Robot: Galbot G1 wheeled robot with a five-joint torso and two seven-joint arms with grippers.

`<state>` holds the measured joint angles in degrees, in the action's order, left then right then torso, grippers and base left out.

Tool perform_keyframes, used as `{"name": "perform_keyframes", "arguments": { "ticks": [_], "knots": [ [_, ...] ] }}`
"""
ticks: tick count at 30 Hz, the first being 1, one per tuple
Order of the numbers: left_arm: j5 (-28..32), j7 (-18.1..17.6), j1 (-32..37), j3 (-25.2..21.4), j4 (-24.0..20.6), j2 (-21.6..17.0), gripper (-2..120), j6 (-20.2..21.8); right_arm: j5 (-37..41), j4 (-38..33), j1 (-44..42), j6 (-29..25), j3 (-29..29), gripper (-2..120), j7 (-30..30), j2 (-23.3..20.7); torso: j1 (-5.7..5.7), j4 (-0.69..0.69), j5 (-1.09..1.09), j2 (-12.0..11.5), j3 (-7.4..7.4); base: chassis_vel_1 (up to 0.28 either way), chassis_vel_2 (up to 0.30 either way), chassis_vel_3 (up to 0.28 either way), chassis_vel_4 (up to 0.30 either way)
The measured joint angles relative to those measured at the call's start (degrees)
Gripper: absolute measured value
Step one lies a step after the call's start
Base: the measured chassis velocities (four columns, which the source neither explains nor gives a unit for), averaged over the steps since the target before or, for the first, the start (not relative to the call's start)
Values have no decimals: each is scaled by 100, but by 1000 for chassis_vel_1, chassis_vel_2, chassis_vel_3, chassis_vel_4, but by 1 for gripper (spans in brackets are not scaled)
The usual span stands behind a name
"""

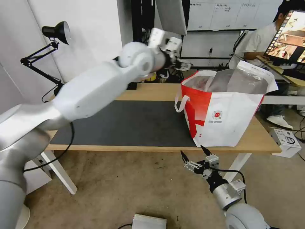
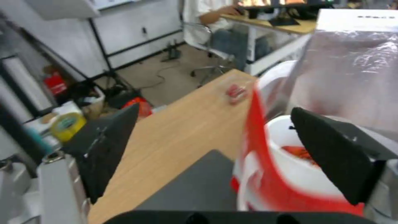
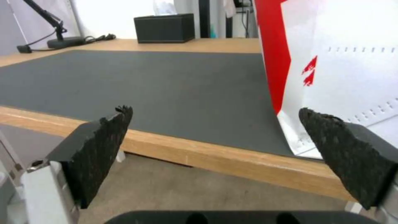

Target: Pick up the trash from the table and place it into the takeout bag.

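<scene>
head high, wrists near takeout bag (image 1: pixel 228 111)

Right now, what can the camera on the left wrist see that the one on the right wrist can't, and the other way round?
Left wrist view: the white round bowl of red shells inside the takeout bag, between the open left gripper. Right wrist view: the black tissue box, the lamp base, and the open right gripper below the table edge. Both show the bag, the wooden table and its grey mat.

Left tool (image 1: pixel 183 65) half hidden behind its own wrist, takeout bag (image 2: pixel 265 174) smeared with blur, white bowl (image 2: pixel 303 174) inside it part-covered by the red wall, small red item (image 2: pixel 236 92) on the surface (image 2: pixel 182 137) too blurred to name
</scene>
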<state>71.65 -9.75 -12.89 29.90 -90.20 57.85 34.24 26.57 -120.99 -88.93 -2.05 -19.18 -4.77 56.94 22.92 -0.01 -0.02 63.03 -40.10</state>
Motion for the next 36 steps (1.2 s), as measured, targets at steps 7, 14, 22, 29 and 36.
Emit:
{"name": "perform_keyframes", "arguments": {
  "ticks": [7,14,22,29,36],
  "knots": [
    [-88,-135,1321,-946,-962,-1035,100,8,0,0,0,0,0,100,1,-1,0,2,-1,0,0,0,0,0,0],
    [-305,-98,3107,-2221,-1885,-1854,100,-146,0,0,0,0,0,100,1,-1,-1,1,1,1,0,0,0,0,0],
    [-985,33,5532,-3982,-2484,-2269,100,-688,0,0,0,0,1,100,0,0,-1,2,2,1,1,0,0,0,0],
    [-1545,185,6363,-4324,-2460,-1936,100,-1342,0,0,0,0,0,100,1,0,-1,-2,1,0,0,0,0,0,0],
    [-2299,101,7509,-4907,-2555,-1439,100,-2320,0,0,0,0,0,100,1,-1,-1,1,2,1,0,0,0,0,0]
  ]
}}
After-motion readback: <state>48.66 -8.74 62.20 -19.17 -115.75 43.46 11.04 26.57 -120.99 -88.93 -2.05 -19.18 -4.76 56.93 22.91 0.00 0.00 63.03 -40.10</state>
